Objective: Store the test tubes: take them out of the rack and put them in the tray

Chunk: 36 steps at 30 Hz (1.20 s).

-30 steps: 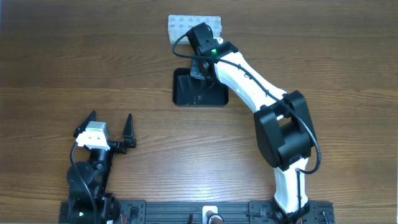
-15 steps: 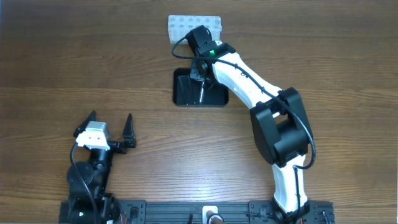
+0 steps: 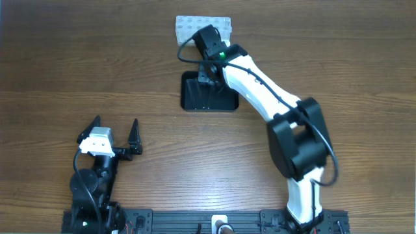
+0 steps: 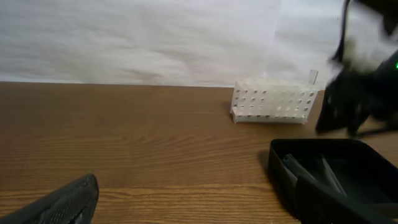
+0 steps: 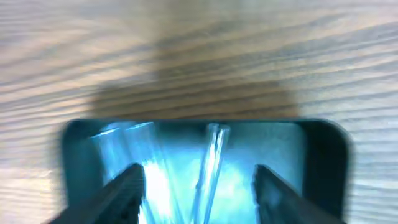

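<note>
**A:** Where is the right gripper (image 5: 199,186) just now?

**B:** Over the tray (image 3: 195,103), which sits at 6 o'clock of the rack (image 3: 188,26) and just beside it on the table (image 3: 65,65). The jaws are apart. A tube (image 5: 210,155) lies flat on the tray floor between them, and as far as I can tell neither finger touches it. More tubes lie beside it in the tray.

**A:** So the drop looks done. How should it finish cleanly?

**B:** I'd hold the jaws wide and rise straight up, so no finger catches a tube or nudges the tray. Once it's clear of the rim, it can swing toward 12 o'clock for the rack. One last tube (image 4: 313,76) seems to stand at the 3 o'clock end. It should come down on that one from above and grip near the top.

**A:** And the left gripper (image 3: 116,121)?

**B:** It's at 8 o'clock on the table, jaws apart and holding nothing, well away from the work.
</note>
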Tool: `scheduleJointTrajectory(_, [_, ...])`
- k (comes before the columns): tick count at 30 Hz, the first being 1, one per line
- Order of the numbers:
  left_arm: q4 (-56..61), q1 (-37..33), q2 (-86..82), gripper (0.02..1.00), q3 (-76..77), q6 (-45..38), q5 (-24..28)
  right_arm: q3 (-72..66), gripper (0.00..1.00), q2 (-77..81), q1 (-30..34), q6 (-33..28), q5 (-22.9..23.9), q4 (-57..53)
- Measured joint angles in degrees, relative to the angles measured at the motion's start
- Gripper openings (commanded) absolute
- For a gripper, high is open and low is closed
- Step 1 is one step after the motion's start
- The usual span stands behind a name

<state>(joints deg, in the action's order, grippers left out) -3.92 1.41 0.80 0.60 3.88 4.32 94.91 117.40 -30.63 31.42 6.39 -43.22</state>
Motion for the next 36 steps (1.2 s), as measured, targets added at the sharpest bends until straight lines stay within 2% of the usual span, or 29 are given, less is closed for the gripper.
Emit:
scheduleJointTrajectory(7, [0.0,0.0,0.0,1.0,0.0,0.0,0.0,0.8,0.993,-14.7,-1.0,-5.4,6.7,5.2])
scheduleJointTrajectory(11, [0.0,0.0,0.0,1.0,0.0,0.0,0.0,1.5,0.991,-16.0,0.1,-7.6,11.2,10.6])
scheduleJointTrajectory(16, [0.0,0.0,0.0,1.0,0.0,0.0,0.0,1.4,0.993,-10.4,3.0,-9.8,13.6,16.8])
scheduleJointTrajectory(27, [0.0,0.0,0.0,1.0,0.0,0.0,0.0,1.4,0.993,4.1,8.0,-11.0,14.1,27.1])
scheduleJointTrajectory(36, [0.0,0.0,0.0,1.0,0.0,0.0,0.0,1.4,0.908,5.9,8.4,-12.9,14.1,32.0])
